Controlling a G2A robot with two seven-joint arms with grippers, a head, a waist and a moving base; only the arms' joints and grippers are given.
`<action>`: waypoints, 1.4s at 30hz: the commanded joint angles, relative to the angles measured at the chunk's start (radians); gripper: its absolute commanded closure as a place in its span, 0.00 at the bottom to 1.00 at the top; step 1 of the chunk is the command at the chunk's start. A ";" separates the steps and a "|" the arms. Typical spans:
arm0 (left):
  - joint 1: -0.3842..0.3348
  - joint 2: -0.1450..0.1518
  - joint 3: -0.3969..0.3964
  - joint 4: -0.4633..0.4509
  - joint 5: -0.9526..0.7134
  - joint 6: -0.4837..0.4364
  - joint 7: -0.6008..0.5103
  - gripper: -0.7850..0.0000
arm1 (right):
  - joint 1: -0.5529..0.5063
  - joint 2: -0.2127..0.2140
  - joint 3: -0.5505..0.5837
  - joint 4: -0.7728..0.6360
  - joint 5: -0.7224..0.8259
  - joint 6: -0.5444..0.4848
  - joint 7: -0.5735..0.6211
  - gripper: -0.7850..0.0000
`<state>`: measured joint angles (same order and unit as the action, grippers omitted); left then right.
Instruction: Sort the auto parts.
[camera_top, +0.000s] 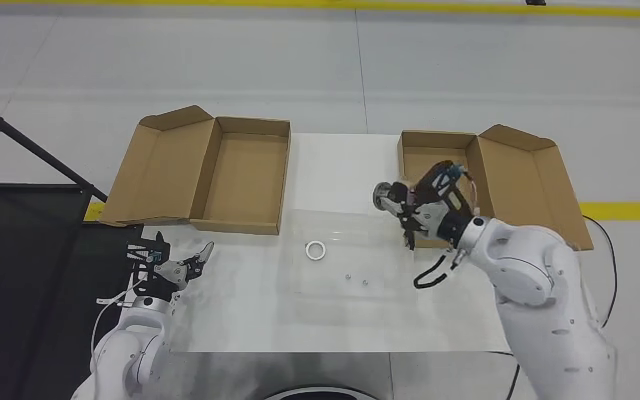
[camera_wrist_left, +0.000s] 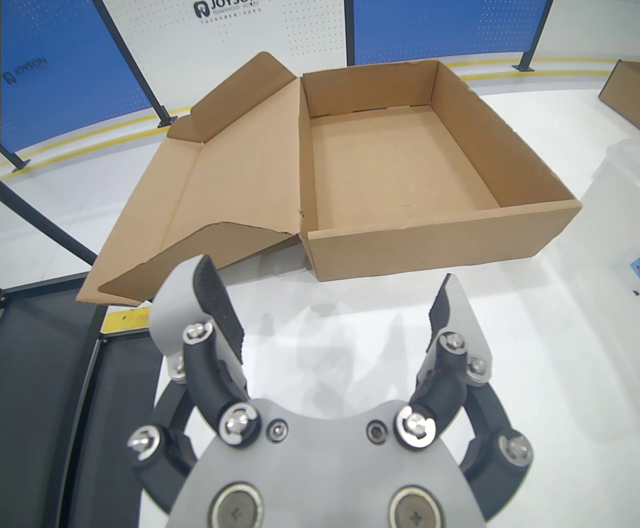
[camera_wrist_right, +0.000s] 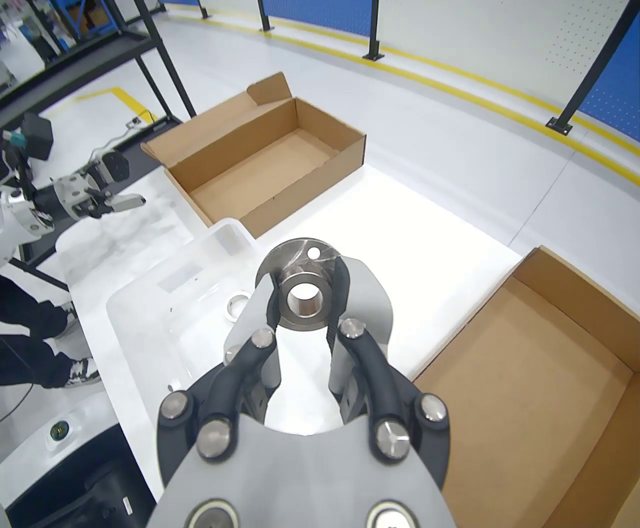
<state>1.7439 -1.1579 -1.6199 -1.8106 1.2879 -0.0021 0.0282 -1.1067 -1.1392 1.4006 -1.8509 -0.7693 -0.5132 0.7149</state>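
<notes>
White table (camera_top: 335, 165) on a pale grey floor marked with yellow lines; blue and white panels are seen behind. An open cardboard box, the left box (camera_top: 245, 180), is set at the table's far left corner, its lid flap folded out past the left edge; its floor is seen bare in the left wrist view. A second open cardboard box, the right box (camera_top: 436, 141), is set at the far right corner, lid flap folded out past the right edge. A clear plastic tray (camera_top: 345, 300) is placed between them, toward the near edge. A white ring (camera_top: 316, 249) is seen lying in the tray's far left part, and a few tiny bits (camera_top: 365, 282), too small to tell, lie nearer the tray's middle.

The right gripper (camera_wrist_right: 304, 272) is clamped on a metal flanged bushing (camera_top: 385, 195), gripped by its collar with the bore facing the wrist camera. The bushing is held above the table, just beside the right box's left wall and near the tray's far right corner.

The left gripper (camera_wrist_left: 327, 280) is held near the table's left edge, on the near side of the left box, fingers spread wide with nothing between them.
</notes>
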 joint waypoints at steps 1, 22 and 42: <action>0.000 0.000 0.000 0.000 0.000 0.000 0.000 0.00 | -0.008 0.001 0.017 0.002 0.035 -0.007 -0.038 1.00; 0.000 0.000 0.000 0.000 0.000 0.000 0.000 0.00 | 0.026 0.016 0.143 0.170 0.288 -0.056 -0.256 1.00; 0.000 0.000 0.000 0.000 0.000 0.000 0.000 0.00 | 0.344 0.020 0.042 0.633 0.103 0.143 -0.126 1.00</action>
<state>1.7439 -1.1579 -1.6199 -1.8106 1.2879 -0.0021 0.0282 -0.7828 -1.1178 1.4564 -1.2470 -0.6592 -0.3727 0.5712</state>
